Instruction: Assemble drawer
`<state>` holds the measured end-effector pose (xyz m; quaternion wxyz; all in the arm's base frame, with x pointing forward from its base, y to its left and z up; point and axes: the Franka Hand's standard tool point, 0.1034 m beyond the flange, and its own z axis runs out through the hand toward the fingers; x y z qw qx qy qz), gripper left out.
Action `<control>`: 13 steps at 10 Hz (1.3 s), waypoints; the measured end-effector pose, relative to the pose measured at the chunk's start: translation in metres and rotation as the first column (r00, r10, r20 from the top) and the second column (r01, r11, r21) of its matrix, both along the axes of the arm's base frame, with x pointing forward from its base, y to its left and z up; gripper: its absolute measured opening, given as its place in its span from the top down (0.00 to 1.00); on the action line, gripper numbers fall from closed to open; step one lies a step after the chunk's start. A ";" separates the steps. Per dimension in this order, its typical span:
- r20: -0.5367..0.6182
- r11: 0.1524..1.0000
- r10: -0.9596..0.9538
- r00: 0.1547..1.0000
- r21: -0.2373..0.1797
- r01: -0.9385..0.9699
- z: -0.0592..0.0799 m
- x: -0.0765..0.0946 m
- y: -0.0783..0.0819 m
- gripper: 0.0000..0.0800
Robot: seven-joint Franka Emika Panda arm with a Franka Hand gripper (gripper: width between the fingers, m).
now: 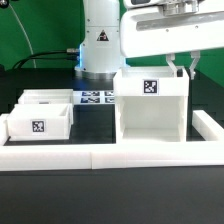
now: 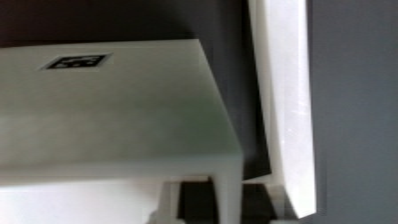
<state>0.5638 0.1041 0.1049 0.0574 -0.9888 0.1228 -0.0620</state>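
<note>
Sitting just under the claw [image 1: 183, 68] is one box shell [image 1: 150, 108], two trays [image 1: 38, 120] lie well away, and the claw squeezes the shell's wall.

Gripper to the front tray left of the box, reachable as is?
Probably yes. The front tray sits open with nothing above it. The gripper is at the box's top edge on the exterior view's right, so it would need to let go and lift clear first.

The black table [image 1: 96, 128] carries the box shell [image 1: 152, 108] at the exterior view's right. The front tray [image 1: 38, 124] and the rear tray [image 1: 45, 98] stand at the left. The marker board [image 1: 97, 98] lies flat behind, and the border wall [image 1: 110, 154] runs along the front.
</note>
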 end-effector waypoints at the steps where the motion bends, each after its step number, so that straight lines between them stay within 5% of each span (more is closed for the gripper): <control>1: -0.004 0.996 -0.087 0.996 0.014 0.087 -0.001 0.001 0.001 0.95; 7: -0.068 0.854 -0.506 0.860 0.101 0.511 0.008 0.026 -0.001 0.95; 13: -0.148 0.666 -0.718 0.680 0.140 0.733 0.010 0.026 0.007 0.95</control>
